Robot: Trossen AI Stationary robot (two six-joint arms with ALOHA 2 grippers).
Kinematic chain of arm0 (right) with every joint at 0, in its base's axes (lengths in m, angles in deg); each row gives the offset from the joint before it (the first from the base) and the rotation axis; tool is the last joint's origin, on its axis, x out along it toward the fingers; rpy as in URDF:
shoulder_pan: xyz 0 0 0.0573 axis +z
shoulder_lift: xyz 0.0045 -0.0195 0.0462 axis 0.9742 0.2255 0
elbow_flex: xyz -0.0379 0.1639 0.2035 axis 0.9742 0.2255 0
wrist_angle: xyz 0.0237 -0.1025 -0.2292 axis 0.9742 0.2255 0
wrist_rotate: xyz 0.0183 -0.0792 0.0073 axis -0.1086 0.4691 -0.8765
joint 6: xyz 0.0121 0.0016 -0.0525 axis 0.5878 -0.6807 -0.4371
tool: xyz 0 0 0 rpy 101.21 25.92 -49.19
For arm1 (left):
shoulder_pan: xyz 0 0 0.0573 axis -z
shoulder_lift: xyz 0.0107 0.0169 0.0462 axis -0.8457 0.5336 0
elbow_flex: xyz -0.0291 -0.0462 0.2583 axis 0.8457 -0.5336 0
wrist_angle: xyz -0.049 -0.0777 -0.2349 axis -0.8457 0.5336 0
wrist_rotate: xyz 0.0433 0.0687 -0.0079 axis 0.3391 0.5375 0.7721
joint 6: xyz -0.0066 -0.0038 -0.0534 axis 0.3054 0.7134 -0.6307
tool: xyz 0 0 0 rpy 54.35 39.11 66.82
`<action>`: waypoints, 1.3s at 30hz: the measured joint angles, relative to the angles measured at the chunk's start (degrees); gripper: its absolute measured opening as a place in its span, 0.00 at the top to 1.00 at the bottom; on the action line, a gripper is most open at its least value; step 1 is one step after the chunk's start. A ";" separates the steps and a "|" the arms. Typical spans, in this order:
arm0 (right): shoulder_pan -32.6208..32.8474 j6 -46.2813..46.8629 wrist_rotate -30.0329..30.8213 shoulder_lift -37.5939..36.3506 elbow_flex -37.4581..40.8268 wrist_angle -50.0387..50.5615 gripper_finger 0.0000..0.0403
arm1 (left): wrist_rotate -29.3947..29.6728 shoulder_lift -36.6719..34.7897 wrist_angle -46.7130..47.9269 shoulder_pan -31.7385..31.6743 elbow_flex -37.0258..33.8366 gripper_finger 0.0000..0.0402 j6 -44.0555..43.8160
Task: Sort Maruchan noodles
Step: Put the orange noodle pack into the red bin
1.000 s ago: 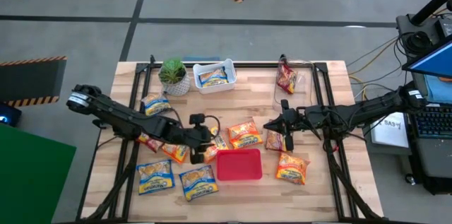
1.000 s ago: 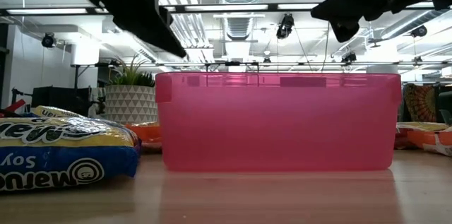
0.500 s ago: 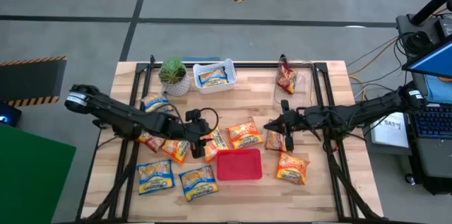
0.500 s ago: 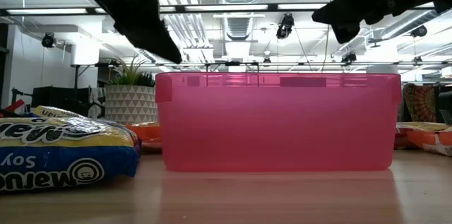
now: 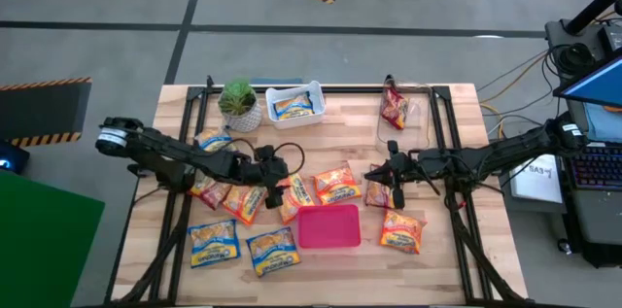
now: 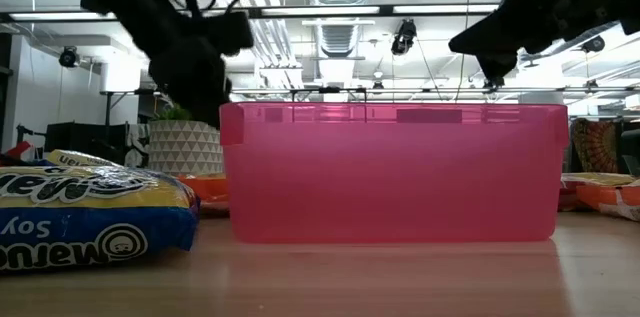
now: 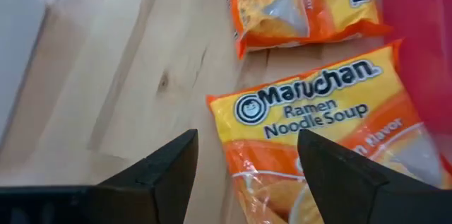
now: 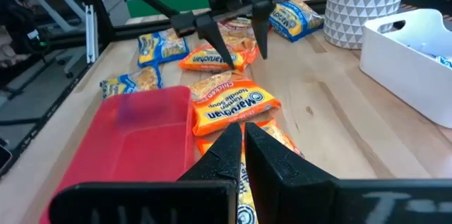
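Maruchan noodle packets lie flat on the wooden table (image 5: 457,123). My left gripper (image 7: 246,143) is open, slanting down just over an orange packet (image 7: 318,111) that lies by the far left corner of the pink bin (image 5: 328,226). Its fingers stand over the packet's end without touching it. A second orange packet (image 5: 336,184) lies just beyond it. My right gripper (image 8: 242,136) is shut and hangs above the table right of the middle (image 5: 371,174), over a dark red packet (image 5: 377,194). It holds nothing.
A white bin (image 5: 294,104) holding a blue packet and a potted plant (image 5: 238,104) stand at the far edge. A clear bin (image 5: 398,109) with a dark red packet stands far right. Blue packets (image 5: 213,242) lie near left, and an orange packet (image 5: 400,230) near right.
My left gripper has sunk and gone a little toward the table's far edge, from beside the pink bin's left wall to over the orange packet.
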 joint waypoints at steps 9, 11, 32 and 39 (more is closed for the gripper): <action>0.00 2.04 0.02 0.00 1.07 -1.22 0.98 | -3.51 0.08 -6.79 -2.32 -5.70 0.48 -1.32; 0.00 2.04 0.04 0.00 1.15 -1.40 0.98 | -3.60 0.08 -9.37 -2.48 -6.76 0.48 -1.35; 0.00 7.13 0.13 0.11 1.18 -4.50 0.98 | -3.13 2.85 -25.63 -2.51 -14.77 0.55 -2.87; 0.00 8.39 0.13 0.11 1.18 -7.30 0.98 | 4.35 4.63 -26.01 -2.50 -14.48 0.75 -2.26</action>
